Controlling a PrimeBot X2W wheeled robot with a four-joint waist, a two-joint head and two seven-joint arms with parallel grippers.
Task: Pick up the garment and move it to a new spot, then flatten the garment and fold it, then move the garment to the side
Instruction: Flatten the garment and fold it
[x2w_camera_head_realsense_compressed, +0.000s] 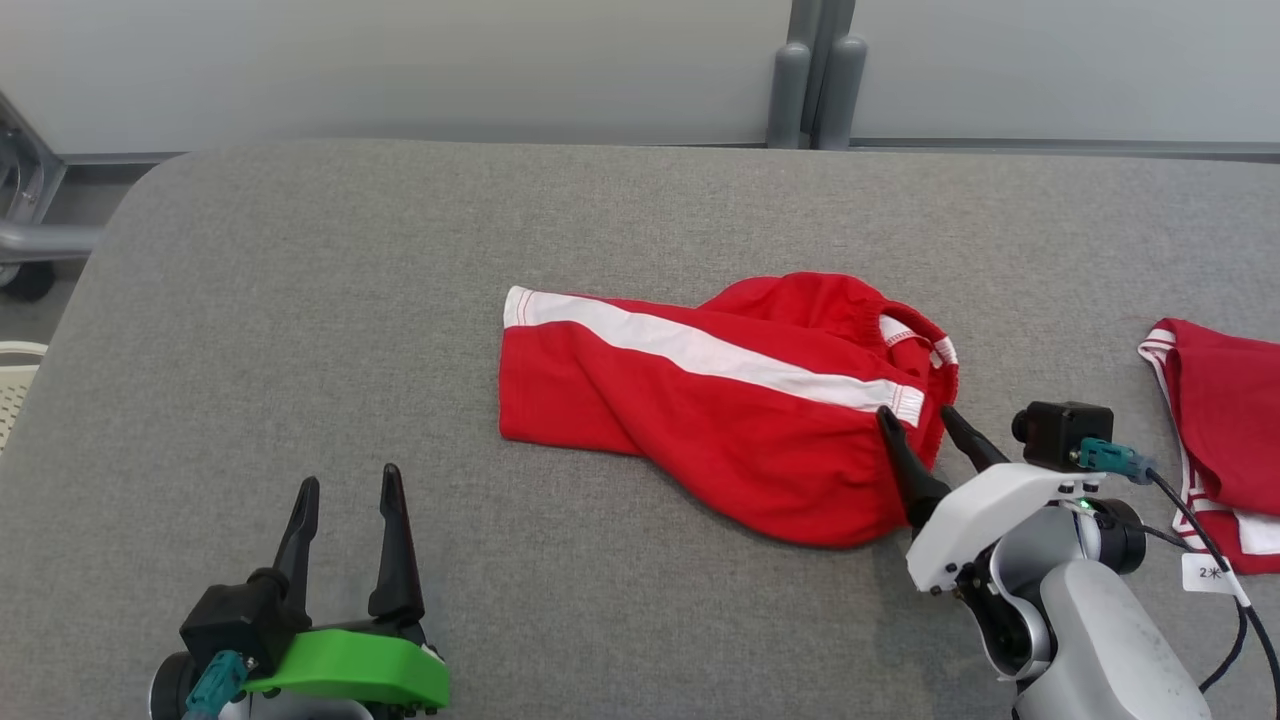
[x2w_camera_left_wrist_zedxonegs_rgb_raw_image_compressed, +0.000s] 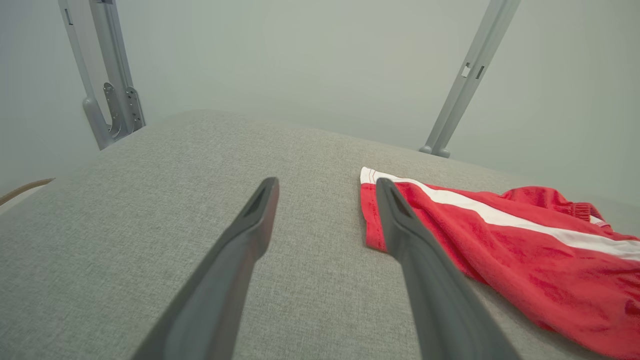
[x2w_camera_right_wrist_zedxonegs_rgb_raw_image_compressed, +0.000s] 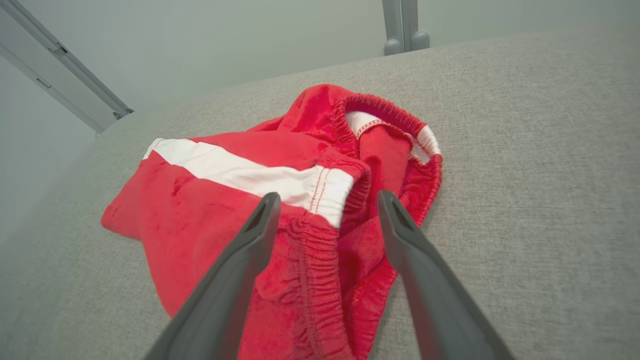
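The grey padded table (x2w_camera_head_realsense_compressed: 300, 300) stretches wide under everything, and the garment (x2w_camera_head_realsense_compressed: 720, 430), a pair of red shorts, lies crumpled on it near its middle. It is my landmark for all the rest. A broad white stripe (x2w_camera_head_realsense_compressed: 700, 350) runs along its upper side from the leg hem down to the gathered waistband (x2w_camera_head_realsense_compressed: 905, 325), which gapes at the garment's right end.

To the right of the garment, apart from it at the table's edge, lies a second red piece (x2w_camera_head_realsense_compressed: 1225, 440) with white trim.

My right claw (x2w_camera_head_realsense_compressed: 915, 412) is at the garment's right end, released, fingers spread wide. One finger sits over the red cloth just below the end of the stripe and the other over the waistband's rim, so the bunched elastic lies between them. From the right wrist view I cannot tell whether the tips touch the cloth. Nothing is grasped.

My left claw (x2w_camera_head_realsense_compressed: 350, 476) is released too, hanging well apart from the garment, below and left of its leg hem, with bare table between.

Beyond the garment, past the table's far edge, stand two grey posts (x2w_camera_head_realsense_compressed: 815, 90). A small white tag (x2w_camera_head_realsense_compressed: 1208, 573) hangs on the cable (x2w_camera_head_realsense_compressed: 1195, 515) beside my right wrist, over the second piece.
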